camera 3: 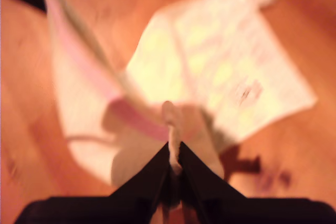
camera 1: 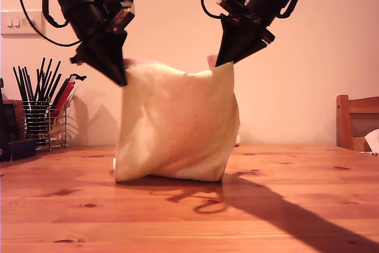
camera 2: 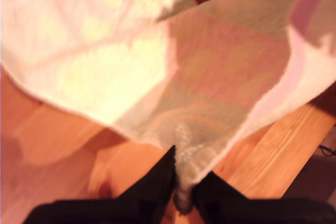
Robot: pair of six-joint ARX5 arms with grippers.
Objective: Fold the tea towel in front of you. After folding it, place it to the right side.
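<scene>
At the exterior view's upper left, an arm point(camera 1: 112, 63) pinches one top corner of the tea towel point(camera 1: 177, 125); another arm point(camera 1: 228, 51) pinches the other, upper centre. You cannot tell which is first. My first gripper point(camera 2: 184, 187) and my second gripper point(camera 3: 173, 163) each clamp cloth. The towel hangs mid-frame, its foot on the table point(camera 1: 189, 217). It looks soft, light and floppy, so grip it by the corners. Both wrist views are blurred.

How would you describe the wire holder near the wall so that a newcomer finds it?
Start at the wooden table and go to its far edge at the exterior view's left. The mesh wire holder stands there below a wall switch plate, the only container bristling with dark pencils.
</scene>
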